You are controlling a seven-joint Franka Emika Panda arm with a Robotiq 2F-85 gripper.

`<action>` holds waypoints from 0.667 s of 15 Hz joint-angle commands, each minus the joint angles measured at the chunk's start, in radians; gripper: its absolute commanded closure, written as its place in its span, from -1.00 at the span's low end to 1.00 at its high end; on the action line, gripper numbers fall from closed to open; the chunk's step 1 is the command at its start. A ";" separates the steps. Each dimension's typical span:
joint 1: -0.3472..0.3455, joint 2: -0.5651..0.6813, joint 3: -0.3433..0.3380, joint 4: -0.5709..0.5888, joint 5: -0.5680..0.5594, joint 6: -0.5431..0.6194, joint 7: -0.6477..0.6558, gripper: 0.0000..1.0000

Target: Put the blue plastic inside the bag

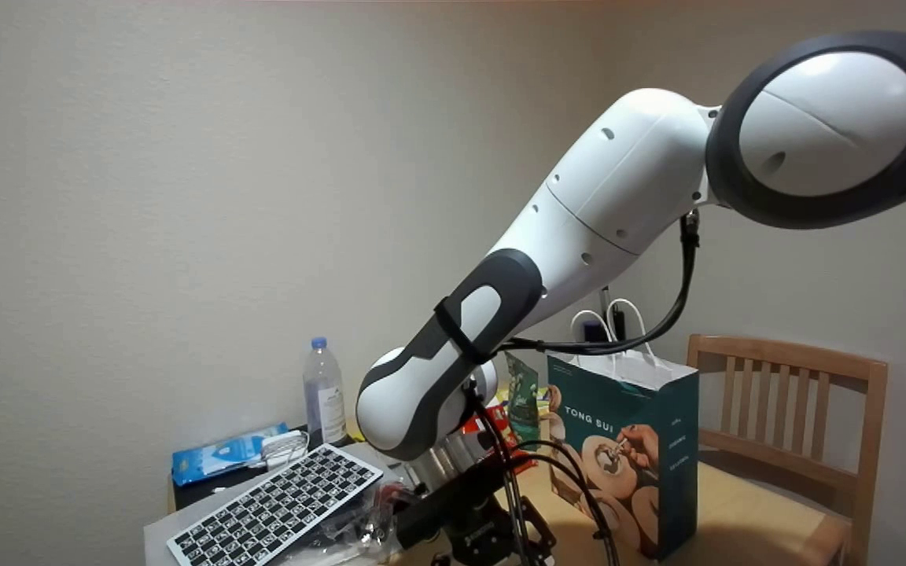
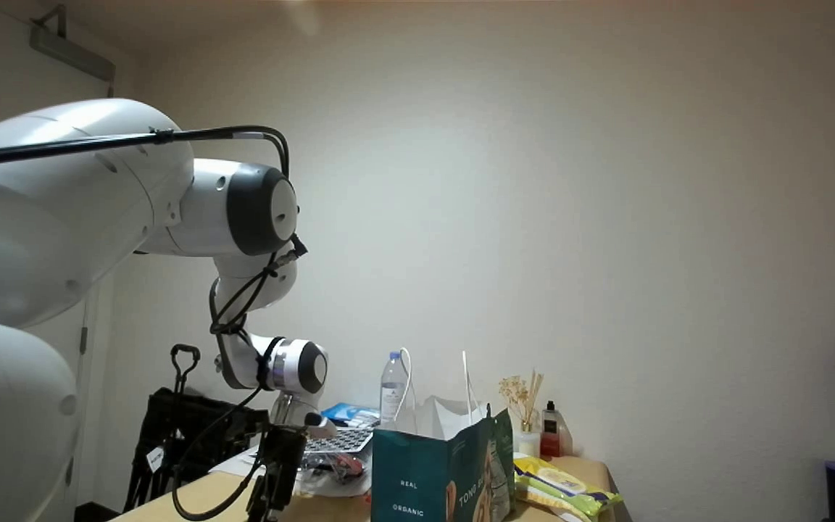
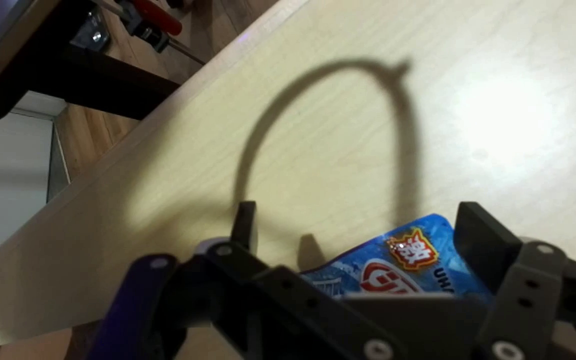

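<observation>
The blue plastic is a shiny blue snack packet (image 3: 398, 265) with red and white lettering, lying on the pale wooden table in the wrist view. My gripper (image 3: 358, 220) is open around it, with the packet's right edge close to the right finger and space on the left. Whether a finger touches it I cannot tell; its lower part is hidden behind the gripper. The teal-green bag (image 1: 618, 472) stands upright with white loop handles, and it also shows in an exterior view (image 2: 410, 471). My gripper (image 1: 492, 538) is low beside the bag, its fingertips cut off there.
A green pouch (image 1: 522, 401) and red packets (image 1: 500, 424) stand close to the bag. A checkered board (image 1: 276, 507), clear plastic wrap (image 1: 366, 527), a bottle (image 1: 325, 393) and a blue-white pack (image 1: 225, 454) lie left. A yellow pack (image 2: 562, 482) and a chair (image 1: 783, 417) are nearby.
</observation>
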 commanded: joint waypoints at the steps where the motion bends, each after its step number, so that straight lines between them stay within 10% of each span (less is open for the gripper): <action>1: -0.020 0.041 0.016 0.037 -0.028 0.087 -0.045 -1.00; 6: -0.021 0.110 0.020 0.091 -0.023 0.170 -0.107 -1.00; 7: -0.021 0.116 0.020 0.094 -0.023 0.170 -0.121 -0.50; 10: -0.023 0.125 0.024 0.105 -0.013 0.189 -0.139 -0.20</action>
